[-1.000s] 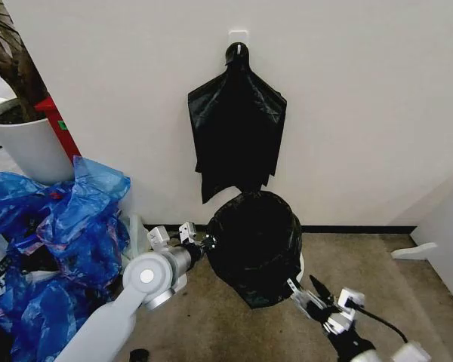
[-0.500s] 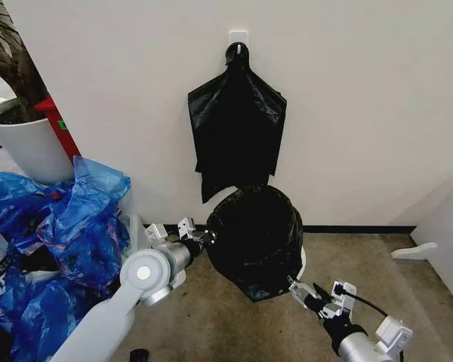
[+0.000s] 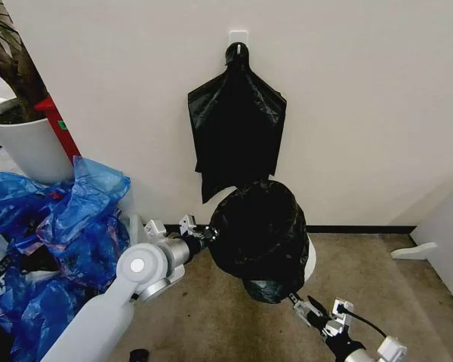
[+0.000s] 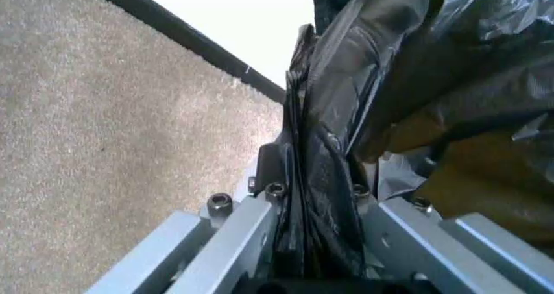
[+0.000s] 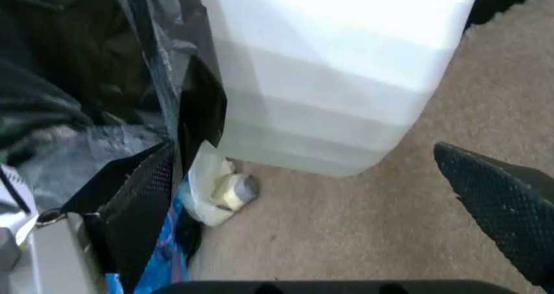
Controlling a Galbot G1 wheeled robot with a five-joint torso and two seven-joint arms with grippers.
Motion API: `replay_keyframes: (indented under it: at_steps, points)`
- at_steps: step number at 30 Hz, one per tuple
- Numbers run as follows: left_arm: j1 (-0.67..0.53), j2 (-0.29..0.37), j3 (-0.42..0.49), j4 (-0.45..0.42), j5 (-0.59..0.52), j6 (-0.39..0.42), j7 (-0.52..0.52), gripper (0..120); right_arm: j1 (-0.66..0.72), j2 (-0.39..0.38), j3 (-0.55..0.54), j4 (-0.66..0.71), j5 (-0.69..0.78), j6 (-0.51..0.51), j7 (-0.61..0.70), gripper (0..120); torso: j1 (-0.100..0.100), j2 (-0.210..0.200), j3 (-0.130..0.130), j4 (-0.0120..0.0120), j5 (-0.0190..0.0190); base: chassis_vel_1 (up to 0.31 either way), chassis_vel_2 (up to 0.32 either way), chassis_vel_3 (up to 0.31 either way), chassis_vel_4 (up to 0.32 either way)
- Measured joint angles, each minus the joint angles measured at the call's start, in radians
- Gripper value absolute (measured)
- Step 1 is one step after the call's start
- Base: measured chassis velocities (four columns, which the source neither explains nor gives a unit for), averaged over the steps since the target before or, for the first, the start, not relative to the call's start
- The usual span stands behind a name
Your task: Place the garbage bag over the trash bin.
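Garbage bag (image 3: 258, 234) draped over most of the trash bin (image 3: 308, 260) by the wall, left gripper (image 3: 202, 232) fingers pinching its edge to keep it stretched over the rim, right gripper (image 3: 306, 306) fingers spread, low beside the bin's side.
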Motion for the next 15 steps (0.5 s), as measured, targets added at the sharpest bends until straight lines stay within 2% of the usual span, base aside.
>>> replay_keyframes:
  at_steps: [9,15]
  points:
    - [-0.015,-0.007,0.002,-0.008,-0.043,0.0,-0.036,1,0.048,0.008,-0.004,-0.096,-0.098,0.047,-0.034,100,0.0,0.0,0.0,0.0,0.0,0.0,0.0,0.0,0.0]
    - [-0.014,-0.008,0.002,-0.016,-0.051,0.0,-0.053,1,0.075,0.008,0.003,-0.169,-0.221,0.111,-0.049,100,0.0,0.0,0.0,0.0,0.0,0.0,0.0,0.0,0.0]
